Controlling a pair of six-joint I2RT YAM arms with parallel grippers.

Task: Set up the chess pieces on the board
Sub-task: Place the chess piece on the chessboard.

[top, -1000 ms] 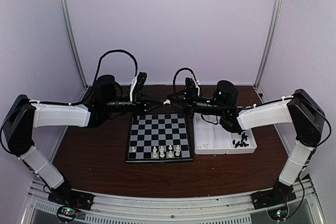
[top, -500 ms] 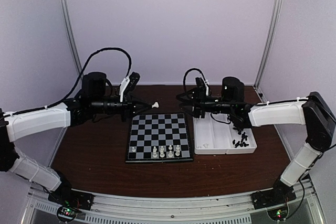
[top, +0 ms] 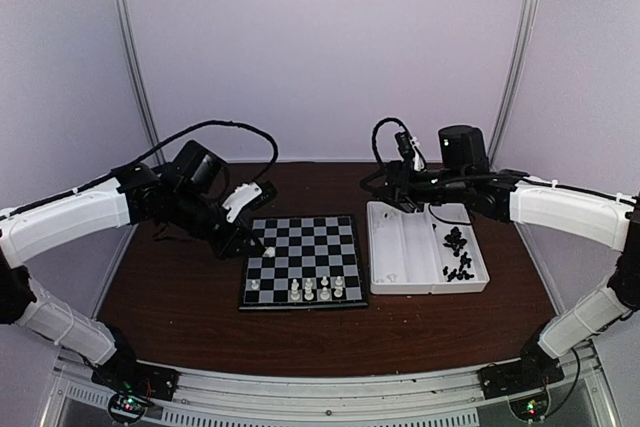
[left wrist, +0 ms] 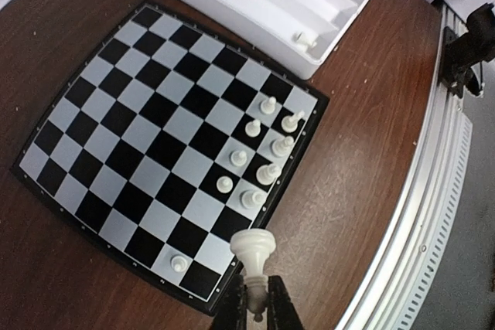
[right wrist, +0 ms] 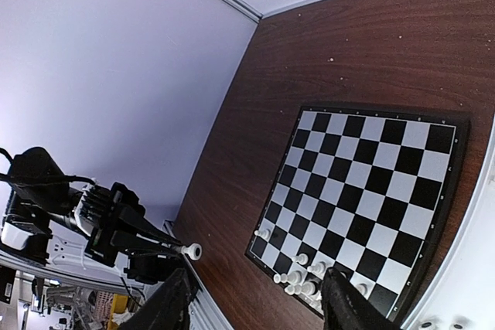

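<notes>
On the dark brown wooden tabletop (top: pixel 180 317) lies the flat square chessboard of black and pale grey checks with a thin dark rim (top: pixel 300 247), and just to its right sits a white rectangular plastic tray with three compartments (top: pixel 378 285). Along the board's near edge stand several small white plastic chess pieces (top: pixel 318 289), most of them bunched in two short rows toward the near right corner, with one lone white pawn (left wrist: pixel 179 263) apart on a near-left square. At the board's left edge, the left gripper (left wrist: pixel 255 303) has its fingers clenched on the head of a white plastic chess piece with a flared base (left wrist: pixel 254 253), holding it upright over the rim; whether the piece touches the board cannot be told. Inside the tray, the compartment farthest from the board holds a loose heap of tiny black plastic chess pieces (top: pixel 456 253), gathered in its middle and toward its near end. The compartment next to the board holds a small white piece lying on its side (left wrist: pixel 304 37) near one end. Above the tray's far left corner hangs the right gripper (right wrist: pixel 259 303), its two dark fingers (right wrist: pixel 172 303) spread wide apart and grasping nothing, its camera looking across the board toward the left arm.
</notes>
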